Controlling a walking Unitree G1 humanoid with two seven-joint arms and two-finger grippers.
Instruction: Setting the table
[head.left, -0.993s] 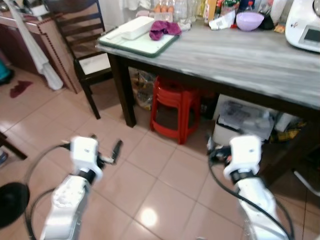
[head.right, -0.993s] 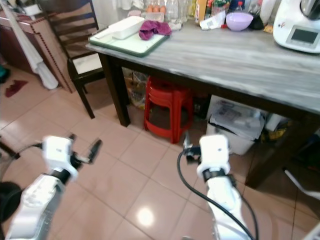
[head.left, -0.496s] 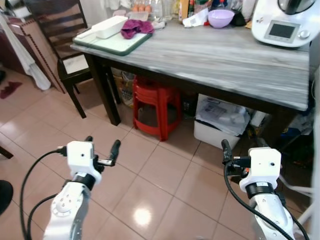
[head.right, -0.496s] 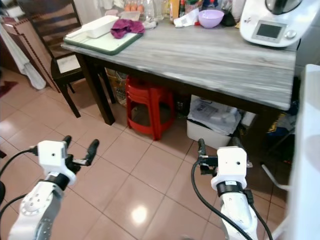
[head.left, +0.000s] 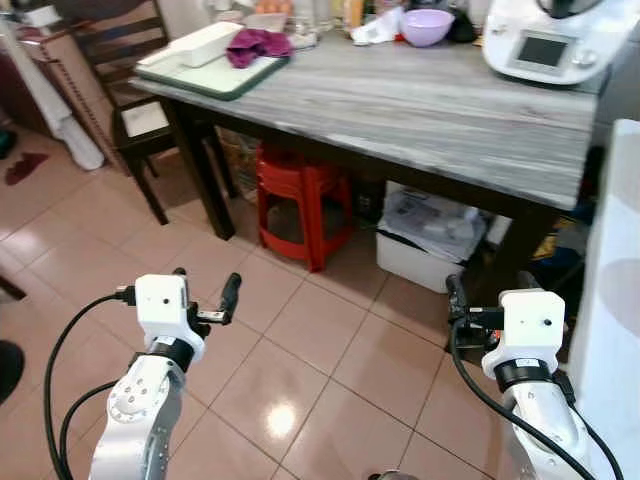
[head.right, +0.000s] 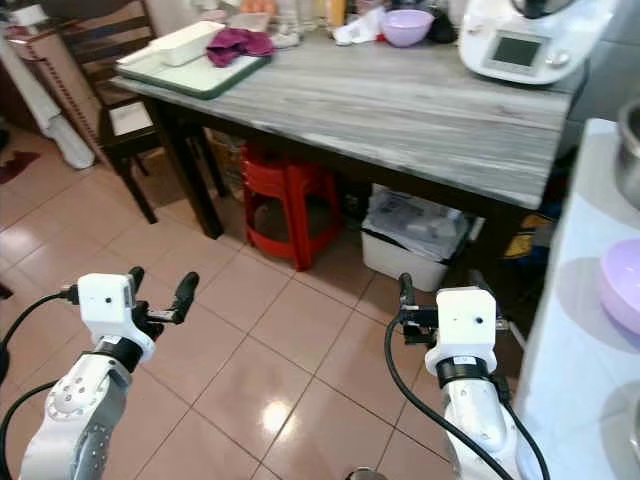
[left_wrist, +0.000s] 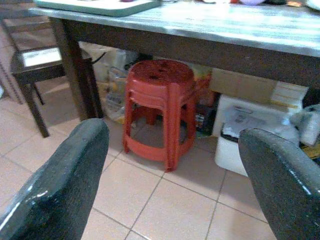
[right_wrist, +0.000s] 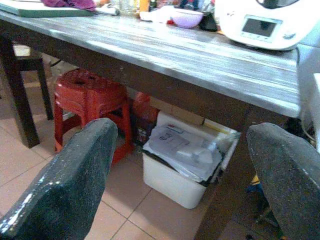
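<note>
— Where are your tools sitting right now?

— I'm holding both high over the tiled floor, at about counter height, short of the grey counter. My left tool is gaping with nothing in it, and my right tool is spread wide too, empty.

— And the things for setting?

— A purple bowl is standing at the counter's far edge, near the white kitchen machine. Another purple bowl is resting on the white surface at my right, touching nothing I'm carrying. A green tray with a white box and a magenta cloth is lying at the far left corner.

— What is worrying you?

— I'm judging the risk is in the approach. The red stool and the white bin are crowding the space under the counter, so my feet could be catching them. My right arm is also hanging close to that white surface; a careless swing could be knocking the near bowl off.
</note>
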